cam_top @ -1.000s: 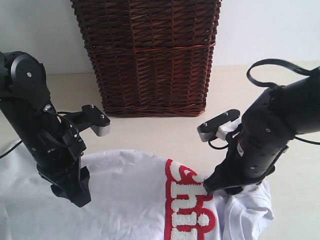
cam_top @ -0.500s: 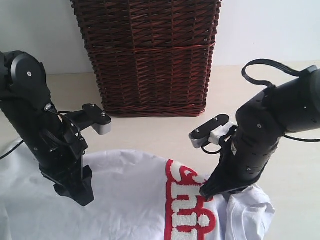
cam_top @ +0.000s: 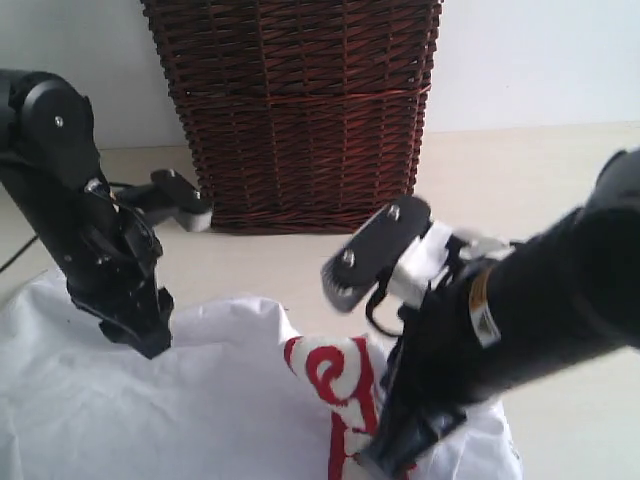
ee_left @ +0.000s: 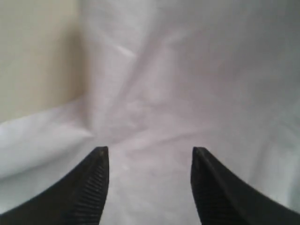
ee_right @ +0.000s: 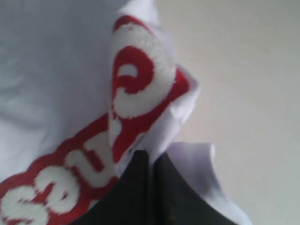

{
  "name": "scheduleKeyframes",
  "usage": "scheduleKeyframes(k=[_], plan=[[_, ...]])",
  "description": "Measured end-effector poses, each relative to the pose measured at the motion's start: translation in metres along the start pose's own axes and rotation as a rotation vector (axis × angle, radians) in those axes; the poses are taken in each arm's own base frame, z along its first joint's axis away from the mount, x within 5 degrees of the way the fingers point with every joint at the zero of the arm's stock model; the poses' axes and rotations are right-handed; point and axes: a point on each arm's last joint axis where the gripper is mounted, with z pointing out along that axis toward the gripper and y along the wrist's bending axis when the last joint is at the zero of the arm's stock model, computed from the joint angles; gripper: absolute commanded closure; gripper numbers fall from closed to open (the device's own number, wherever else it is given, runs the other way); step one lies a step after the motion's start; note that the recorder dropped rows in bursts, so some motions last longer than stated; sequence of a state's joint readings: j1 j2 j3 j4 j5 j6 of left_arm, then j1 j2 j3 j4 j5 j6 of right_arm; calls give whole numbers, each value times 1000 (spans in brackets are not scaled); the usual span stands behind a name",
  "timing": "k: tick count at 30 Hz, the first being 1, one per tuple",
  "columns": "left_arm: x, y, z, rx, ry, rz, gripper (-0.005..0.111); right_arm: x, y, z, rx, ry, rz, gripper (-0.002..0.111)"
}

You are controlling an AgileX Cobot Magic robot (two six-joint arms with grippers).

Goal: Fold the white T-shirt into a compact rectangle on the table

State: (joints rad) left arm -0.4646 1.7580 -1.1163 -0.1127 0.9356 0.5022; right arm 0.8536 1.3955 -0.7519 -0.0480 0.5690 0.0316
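Observation:
The white T-shirt (cam_top: 150,410) lies crumpled across the near part of the table (cam_top: 290,260), its red-outlined lettering (cam_top: 335,385) bunched up in a raised fold. My right gripper (cam_top: 385,455) is shut on that fold; in the right wrist view the closed right gripper (ee_right: 153,157) pinches white cloth beside the lettering (ee_right: 133,86). My left gripper (cam_top: 150,338) is at the shirt's far left edge. In the left wrist view the left gripper (ee_left: 150,152) is open, its fingers well apart over wrinkled white T-shirt cloth (ee_left: 187,84).
A tall dark brown wicker basket (cam_top: 300,110) stands at the back of the table, behind both arms. Bare tabletop shows between basket and shirt, to the right (cam_top: 540,180), and beside the cloth in both wrist views (ee_left: 37,56) (ee_right: 243,70).
The right gripper shut on the shirt near the lettering and swung left and nearer, dragging up a fold. The left arm rose and drew back a little.

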Motion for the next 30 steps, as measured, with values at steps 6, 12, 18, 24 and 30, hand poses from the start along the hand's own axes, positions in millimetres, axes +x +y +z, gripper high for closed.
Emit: scheduleKeyframes(k=[6, 12, 18, 24, 30], plan=[[0, 41, -28, -165, -78, -245, 54, 36, 67, 0, -147, 66, -329, 108], [10, 57, -35, -186, -94, -368, 54, 60, 105, 1, -238, 183, -577, 108], [11, 57, -35, -178, -96, -384, 54, 61, 103, 3, -201, 194, -635, 97], [10, 56, -35, -164, -96, -397, 54, 61, 100, 4, -173, 195, -629, 77], [10, 55, -35, -157, -97, -401, 54, 29, 98, -19, -78, 48, -515, 57]])
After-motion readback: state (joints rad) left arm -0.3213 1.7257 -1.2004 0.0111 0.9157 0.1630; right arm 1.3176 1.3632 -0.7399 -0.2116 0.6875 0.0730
